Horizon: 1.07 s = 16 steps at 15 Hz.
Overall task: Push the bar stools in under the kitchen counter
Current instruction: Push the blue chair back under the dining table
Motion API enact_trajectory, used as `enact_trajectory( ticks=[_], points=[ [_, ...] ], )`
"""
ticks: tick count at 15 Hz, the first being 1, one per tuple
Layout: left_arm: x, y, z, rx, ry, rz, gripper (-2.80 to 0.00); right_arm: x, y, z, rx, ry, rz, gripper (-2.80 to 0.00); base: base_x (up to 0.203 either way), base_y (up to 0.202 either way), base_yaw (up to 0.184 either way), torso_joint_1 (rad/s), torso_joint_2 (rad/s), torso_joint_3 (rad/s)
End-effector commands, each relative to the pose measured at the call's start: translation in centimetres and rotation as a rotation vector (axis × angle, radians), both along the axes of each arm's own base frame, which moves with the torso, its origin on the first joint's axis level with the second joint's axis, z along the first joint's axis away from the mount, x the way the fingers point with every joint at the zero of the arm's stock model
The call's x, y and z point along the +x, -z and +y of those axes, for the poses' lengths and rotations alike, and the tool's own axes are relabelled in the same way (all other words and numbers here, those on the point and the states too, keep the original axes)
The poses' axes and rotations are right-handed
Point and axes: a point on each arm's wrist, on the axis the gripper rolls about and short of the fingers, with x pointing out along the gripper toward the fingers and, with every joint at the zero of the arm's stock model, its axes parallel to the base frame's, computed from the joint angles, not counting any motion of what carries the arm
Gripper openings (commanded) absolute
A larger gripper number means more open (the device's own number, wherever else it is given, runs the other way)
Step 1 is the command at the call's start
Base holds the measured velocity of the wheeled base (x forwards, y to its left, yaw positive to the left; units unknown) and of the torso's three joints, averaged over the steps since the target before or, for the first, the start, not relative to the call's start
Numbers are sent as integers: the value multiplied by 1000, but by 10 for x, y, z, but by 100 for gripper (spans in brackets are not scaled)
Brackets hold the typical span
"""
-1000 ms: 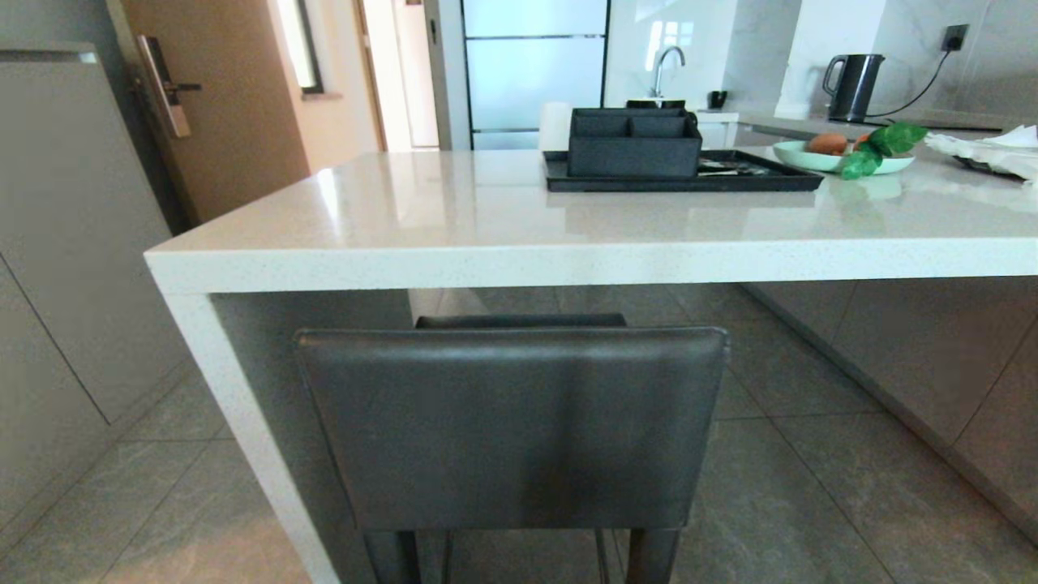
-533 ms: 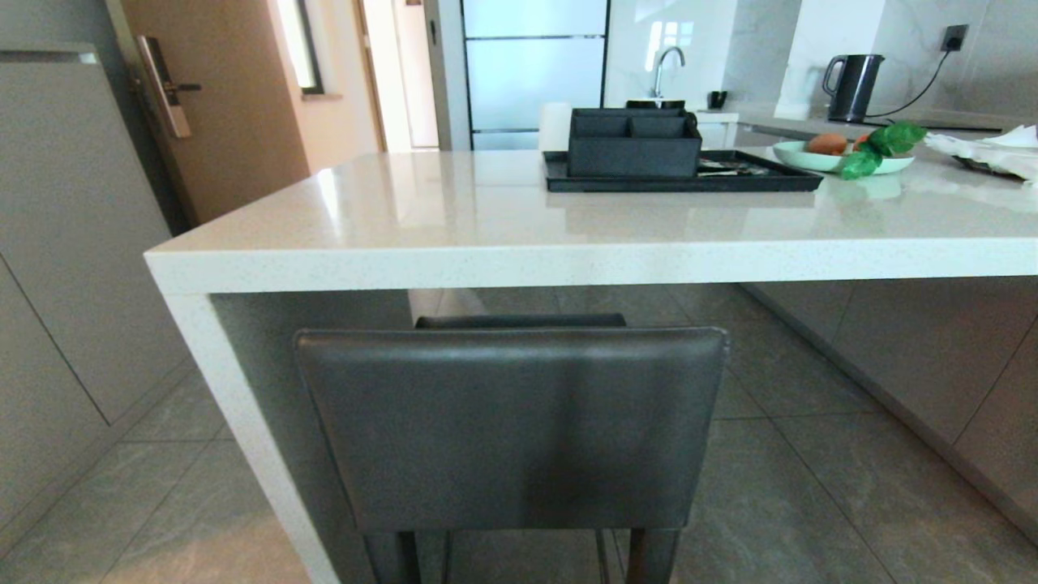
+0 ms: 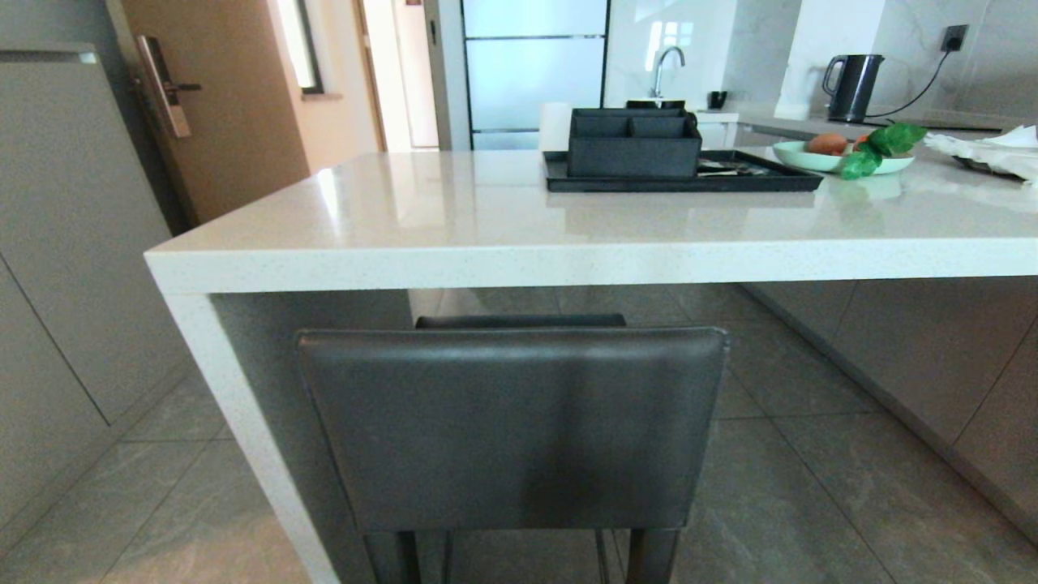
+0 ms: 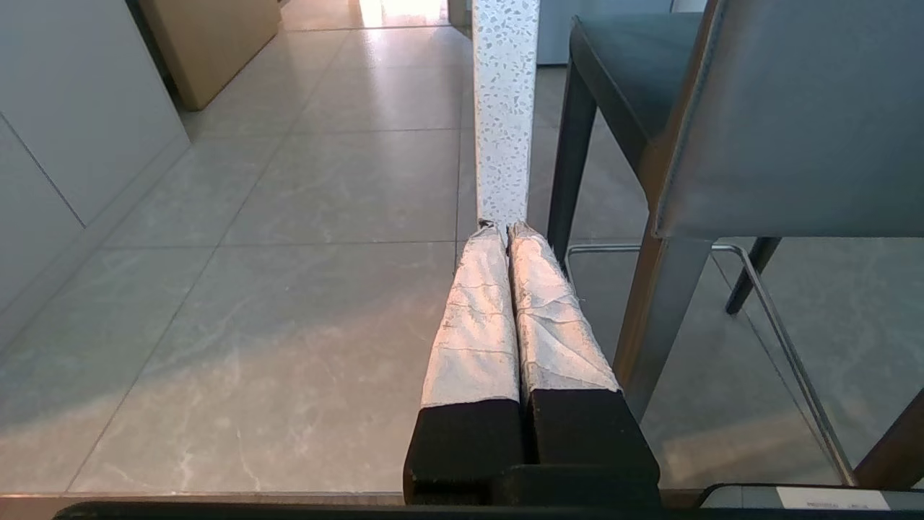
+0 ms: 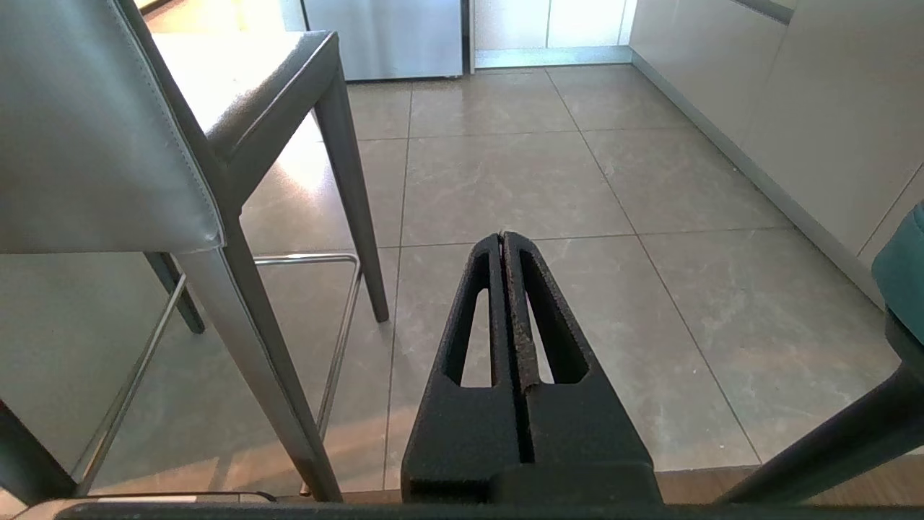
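In the head view the grey stool (image 3: 512, 426) stands in front of the tabletop (image 3: 454, 219), near its left end; its back is outside the front edge and lower than it, and only the far part of the seat reaches under the slab; beside its left side stands the white end panel (image 3: 243, 422); on the tabletop, toward the far edge, lie a black tray (image 3: 778, 180) with a dark box (image 3: 634, 144) on it, and to the right a plate (image 3: 815, 161) with fruit and green leaves; no arm is seen here.

In the left wrist view the left gripper (image 4: 505, 230) is well above the floor (image 4: 289, 289), its wrapped fingers (image 4: 476, 318) pressed together, holding nothing; its tips point at the end panel (image 4: 505, 108); the grey stool (image 4: 787, 123) is just beside it.

In the right wrist view the right gripper (image 5: 503, 237) is also closed and empty, over the floor (image 5: 577, 180); the grey stool (image 5: 94, 137) is on one side, and a part of the teal stool (image 5: 902, 271) shows at the opposite edge.
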Motion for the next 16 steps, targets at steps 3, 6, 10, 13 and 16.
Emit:
enact_trajectory(
  ticks=[3,6,10,13,16],
  points=[
    [2,-1,0,-6,1,-58,-280,0,0,0,2,2,1,-280,-32,0,0,2,2,2],
    [2,-1,0,-19,0,-58,-280,0,0,0,4,2,1,-280,-194,0,1,0,2,3],
    [2,-2,0,-23,0,-59,-280,0,0,0,2,2,1,-280,-198,0,-1,3,3,2],
    [2,-2,0,-22,0,-59,-280,0,0,0,2,2,1,-280,-199,0,-2,5,2,0],
    [2,-2,0,-23,1,-59,-280,0,0,0,2,2,1,-280,-200,0,-1,4,1,2]
  ],
)
